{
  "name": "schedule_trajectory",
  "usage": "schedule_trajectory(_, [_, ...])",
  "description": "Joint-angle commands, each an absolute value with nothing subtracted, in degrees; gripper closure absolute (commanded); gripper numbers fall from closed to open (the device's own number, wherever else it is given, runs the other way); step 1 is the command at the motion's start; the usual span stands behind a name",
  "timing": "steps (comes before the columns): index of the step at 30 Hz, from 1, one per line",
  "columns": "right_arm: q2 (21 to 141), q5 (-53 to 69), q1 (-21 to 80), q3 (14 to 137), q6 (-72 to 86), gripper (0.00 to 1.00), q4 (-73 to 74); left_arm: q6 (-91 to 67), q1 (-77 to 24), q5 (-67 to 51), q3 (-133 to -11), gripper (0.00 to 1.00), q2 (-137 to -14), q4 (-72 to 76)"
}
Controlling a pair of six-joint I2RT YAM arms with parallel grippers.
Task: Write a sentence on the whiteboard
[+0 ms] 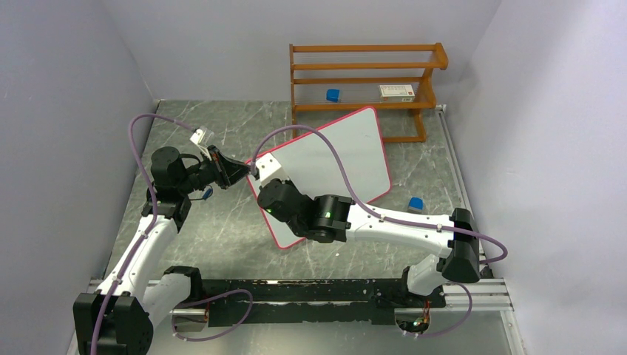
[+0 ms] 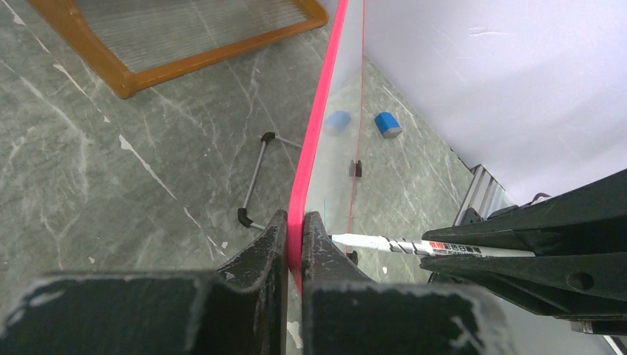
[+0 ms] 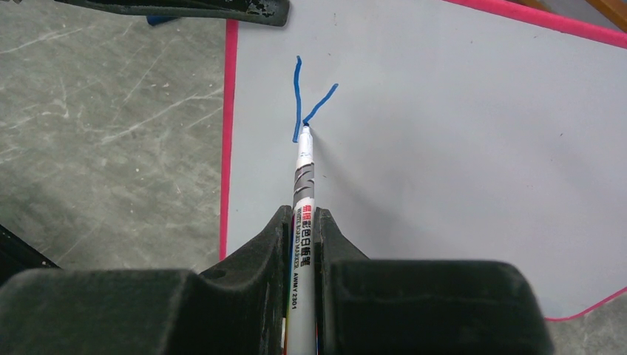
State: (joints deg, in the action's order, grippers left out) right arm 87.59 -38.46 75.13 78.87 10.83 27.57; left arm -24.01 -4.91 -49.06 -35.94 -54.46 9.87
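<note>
The left tool (image 2: pixel 294 237) is pinching the pink rim of the whiteboard (image 1: pixel 366 155), its 2 fingers closed tight on either face of the edge. This grip is probably bracing the board, which is leaning on a thin wire stand (image 2: pixel 255 177) just beyond that tool, so that pen pressure is not tipping it. To the right of this pinch, on the writing face, the right tool (image 3: pixel 302 222) is clamping a marker (image 3: pixel 303 174) lengthwise between its fingers, with the tip sticking out ahead of the tool and touching the board. At that tip the sentence (image 3: pixel 299 100) is only starting: 2 blue strokes are meeting in a narrow V, close to the rim on the right tool's left. By this showing nearly all the writing is remaining, and the right tool is needing room to travel rightward, away from the left tool.
</note>
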Motion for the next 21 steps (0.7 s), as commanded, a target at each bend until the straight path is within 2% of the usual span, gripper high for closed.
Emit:
schedule_trajectory(1, [88.09,-40.97,75.03,78.43,12.18,1.00,29.55,-21.53,-4.83,-48.57,-36.21,0.95,-55.02,8.61])
schedule_trajectory(21, [86.40,-42.98,74.97,76.38,13.76,1.00,31.00,-21.28,-4.83,-48.45,-36.21,0.95,-55.16,8.25])
